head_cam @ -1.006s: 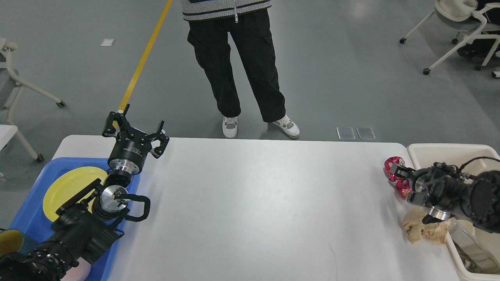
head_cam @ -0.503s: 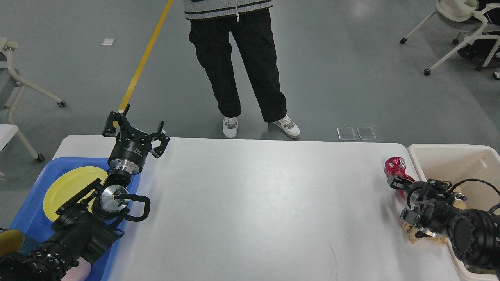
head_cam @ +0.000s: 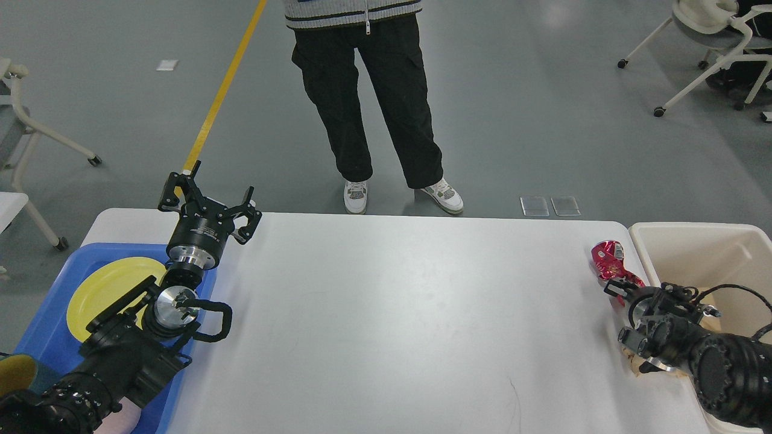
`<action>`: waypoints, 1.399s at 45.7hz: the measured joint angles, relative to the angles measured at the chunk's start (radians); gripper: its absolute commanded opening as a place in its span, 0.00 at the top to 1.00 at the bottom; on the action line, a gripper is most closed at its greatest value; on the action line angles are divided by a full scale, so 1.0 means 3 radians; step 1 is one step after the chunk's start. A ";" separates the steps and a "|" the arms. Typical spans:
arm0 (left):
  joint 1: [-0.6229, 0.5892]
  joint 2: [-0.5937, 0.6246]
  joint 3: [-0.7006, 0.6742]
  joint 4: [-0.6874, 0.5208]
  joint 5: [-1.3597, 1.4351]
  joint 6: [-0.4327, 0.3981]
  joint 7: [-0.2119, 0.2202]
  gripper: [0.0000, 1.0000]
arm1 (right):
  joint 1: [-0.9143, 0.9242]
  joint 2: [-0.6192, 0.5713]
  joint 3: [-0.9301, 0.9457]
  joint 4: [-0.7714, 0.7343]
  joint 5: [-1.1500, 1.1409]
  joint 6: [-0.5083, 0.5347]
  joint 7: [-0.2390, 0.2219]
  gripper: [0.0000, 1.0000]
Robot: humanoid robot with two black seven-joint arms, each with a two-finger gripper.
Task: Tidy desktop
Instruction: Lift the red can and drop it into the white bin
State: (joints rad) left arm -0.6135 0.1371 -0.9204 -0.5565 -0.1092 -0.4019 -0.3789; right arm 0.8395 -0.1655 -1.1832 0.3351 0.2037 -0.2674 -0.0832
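White counter (head_cam: 386,325) filling the lower frame, rounded far corners, mostly bare across the middle. Left claw (head_cam: 208,202) raised over the far left corner, fingers spread wide apart, holding nothing. Below and beside that arm, blue tray (head_cam: 42,325) at the counter's left end, with a yellow plate (head_cam: 105,289) lying flat inside. Over on the right edge, crushed red drink can lying on the counter, just beside the cream bin (head_cam: 699,241). Right claw (head_cam: 618,288) low at the near end of that can, dark and seen end-on; fingers not separable, so open or closed cannot be told, nor whether touching or gripping the can. Tucked under the right wrist, a scrap of crumpled brown paper (head_cam: 630,357), mostly hidden by the arm. Bin standing off the right end of the counter, right arm crossing over its near wall. Beyond the far edge, a person (head_cam: 374,96) in black trousers and white sneakers, standing on the grey floor. Yellow floor line (head_cam: 226,84) running away at upper left.
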 measured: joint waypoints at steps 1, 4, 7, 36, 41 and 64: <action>0.0000 0.0000 0.0000 0.0000 0.0000 0.0000 0.0000 0.01 | -0.0008 -0.0001 -0.0002 -0.0001 0.0002 0.0005 -0.0003 1.00; 0.0000 0.0000 0.0000 0.0000 0.0000 0.0000 0.0000 0.00 | -0.0020 -0.0002 -0.0006 -0.0001 0.0000 0.0008 -0.0012 1.00; 0.0000 0.0000 0.0000 0.0000 0.0000 0.0000 0.0000 0.01 | -0.0026 -0.0002 -0.0007 -0.0001 0.0000 0.0007 -0.0020 1.00; 0.0000 0.0000 0.0000 0.0000 0.0000 0.0000 0.0000 0.01 | 0.0817 -0.0158 -0.0020 0.0644 -0.0053 0.0071 0.0055 1.00; 0.0000 0.0000 0.0000 0.0000 0.0000 0.0000 0.0000 0.01 | 0.1581 -0.0381 -0.0002 0.1558 -0.0095 0.0163 0.0307 1.00; 0.0000 -0.0002 0.0000 0.0000 -0.0001 0.0000 0.0000 0.01 | 0.3332 -0.0406 -0.0046 0.3986 -0.0846 0.0284 0.0797 1.00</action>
State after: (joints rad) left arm -0.6136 0.1366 -0.9204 -0.5564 -0.1094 -0.4019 -0.3789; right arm 1.8390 -0.2873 -1.1971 1.5308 -0.0502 -0.1822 0.1558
